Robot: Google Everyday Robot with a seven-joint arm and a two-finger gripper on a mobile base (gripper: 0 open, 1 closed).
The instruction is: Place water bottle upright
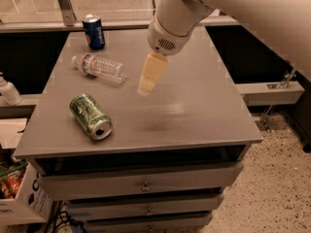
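Grey drawer cabinet [194,110], top surface in use. White robot arm [233,8] reaches in from upper right. Water bottle [99,68] lies on its side, left-rear of top, cap pointing left. Green can [90,116] on its side, near the front left. Gripper [146,87] hangs above mid-top, just right of the bottle, empty; opening: cannot tell. Blue Pepsi can [94,32] upright at the rear.

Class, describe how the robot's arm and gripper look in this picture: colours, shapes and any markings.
The arm is a thick, smooth, off-white tube ending in a rounded wrist with a small dark vent grille. The gripper, above the middle of the table right of the water bottle, is a pale yellow tapered piece. No cables or lettering show.
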